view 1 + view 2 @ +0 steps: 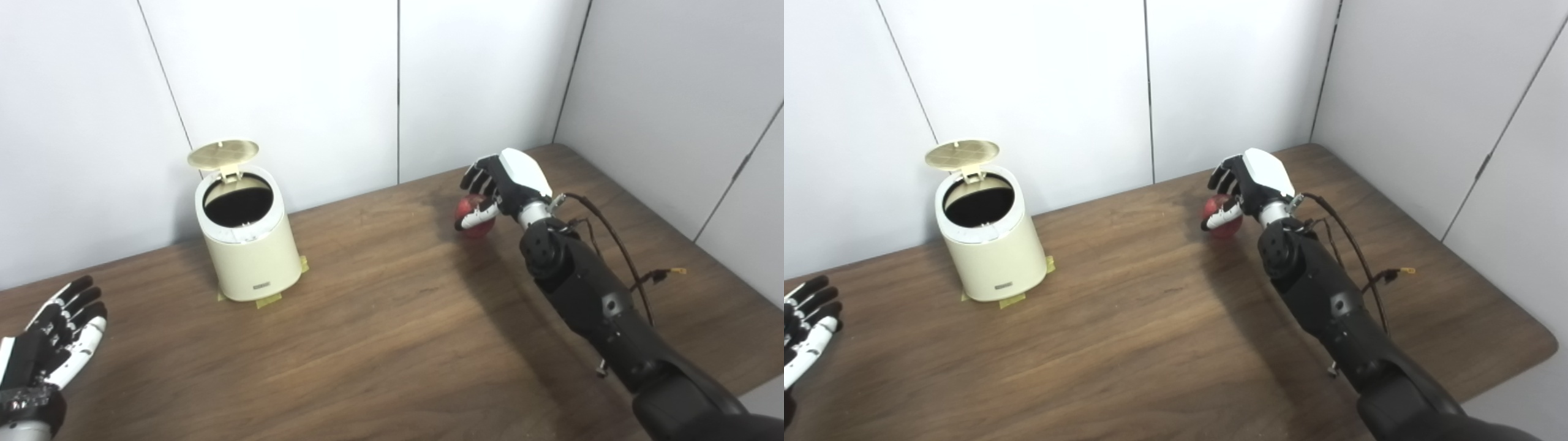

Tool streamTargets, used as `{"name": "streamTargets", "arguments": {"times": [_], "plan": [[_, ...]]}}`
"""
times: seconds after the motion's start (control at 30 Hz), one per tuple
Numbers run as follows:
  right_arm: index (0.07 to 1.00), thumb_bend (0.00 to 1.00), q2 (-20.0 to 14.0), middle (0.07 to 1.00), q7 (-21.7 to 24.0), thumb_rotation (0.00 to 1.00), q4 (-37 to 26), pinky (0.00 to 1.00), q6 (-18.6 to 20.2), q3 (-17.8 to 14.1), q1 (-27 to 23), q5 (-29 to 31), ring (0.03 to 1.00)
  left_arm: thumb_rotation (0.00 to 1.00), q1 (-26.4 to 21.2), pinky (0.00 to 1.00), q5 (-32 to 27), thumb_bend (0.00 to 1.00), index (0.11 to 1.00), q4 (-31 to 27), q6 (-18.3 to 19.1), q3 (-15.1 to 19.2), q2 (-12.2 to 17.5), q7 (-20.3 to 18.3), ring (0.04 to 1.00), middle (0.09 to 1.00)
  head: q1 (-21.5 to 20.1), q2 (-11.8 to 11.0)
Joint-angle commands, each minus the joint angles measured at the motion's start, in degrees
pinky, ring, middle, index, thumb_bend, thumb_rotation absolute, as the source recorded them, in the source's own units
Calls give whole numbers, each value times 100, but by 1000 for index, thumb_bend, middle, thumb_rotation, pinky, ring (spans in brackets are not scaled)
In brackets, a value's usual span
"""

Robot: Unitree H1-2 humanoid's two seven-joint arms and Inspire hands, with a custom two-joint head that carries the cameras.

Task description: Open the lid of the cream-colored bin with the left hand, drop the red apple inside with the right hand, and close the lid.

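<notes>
The cream-colored bin [251, 257] stands at the back left of the wooden table [380, 318]. Its round lid [223, 153] is tipped up and back, and the dark inside shows. The red apple [481, 230] rests on the table at the back right. My right hand [502, 184] is over it, with fingers curled around the top and the thumb across the front. My left hand [58, 334] hovers open and empty at the front left edge, palm up, well clear of the bin.
Strips of yellow tape [269, 300] hold the bin's base to the table. White wall panels close off the back and right side. A loose cable [612, 245] runs along my right forearm.
</notes>
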Motion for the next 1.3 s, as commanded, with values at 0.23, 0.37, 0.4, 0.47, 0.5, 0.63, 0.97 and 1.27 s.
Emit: {"name": "streamTargets", "arguments": {"times": [0.23,0.37,0.4,0.47,0.5,0.63,0.97,1.27], "plan": [[499,519,-98,498,-206,0,-232,454,-187,-56,-225,-164,415,280,-189,842,20,278,877,-30,-457,5,62,82,867,867,71,0],[501,518,-62,501,-205,0,-292,443,-169,-110,-199,-117,412,312,-162,856,4,292,878,-68,-418,22,65,86,877,870,110,-5],[504,517,-58,499,-200,0,-316,433,-160,-117,-193,-113,408,303,-157,859,-6,284,880,-77,-406,26,60,85,879,874,116,-5],[506,518,-74,496,-187,0,-375,429,-167,-96,-194,-149,406,299,-151,875,63,286,879,-106,-337,9,49,133,880,871,117,-7],[508,518,-82,490,-184,0,-393,422,-175,-86,-195,-164,404,308,-149,899,88,290,880,-118,-310,-1,45,148,885,873,115,-9],[515,519,-83,471,-167,0,-519,589,-196,-55,-227,-204,417,316,-145,907,111,297,883,-119,-321,-32,13,169,875,866,140,-29],[508,519,107,478,17,0,-1181,455,-117,-8,-369,-244,406,323,-130,966,234,281,895,-123,-234,-100,-35,225,928,912,382,-93],[493,519,394,506,281,0,-1935,446,-118,138,-661,-376,417,323,-60,886,324,316,872,76,-539,-171,-202,346,882,861,822,-209]]}}
